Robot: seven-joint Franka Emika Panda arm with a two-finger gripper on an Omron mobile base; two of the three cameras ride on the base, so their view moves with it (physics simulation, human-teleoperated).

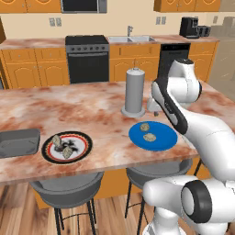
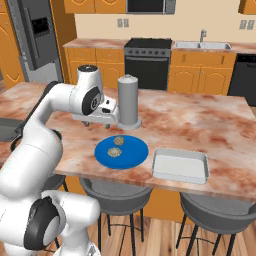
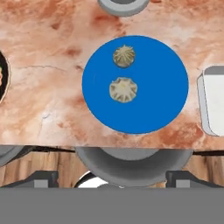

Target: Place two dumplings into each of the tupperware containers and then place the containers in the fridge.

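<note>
Left base view: the blue plate (image 1: 153,136) lies on the table (image 1: 101,110) at 4 o'clock, carrying two dumplings (image 1: 145,126); two more sit on the rimmed plate (image 1: 67,147) at 8 o'clock, beside the dark container (image 1: 18,142).

Right base view: the pale container (image 2: 180,165) rests at 3 o'clock of the blue plate; the hand (image 2: 103,113) hovers at its 10 o'clock; the fridge (image 2: 35,35) stands at 11 o'clock.

Hand view: the hand's fingers (image 3: 43,178) stand spread wide, holding nothing. The dumplings look light, soft and easily crushed; a gentle pinch across the pleated body seems best.
</note>
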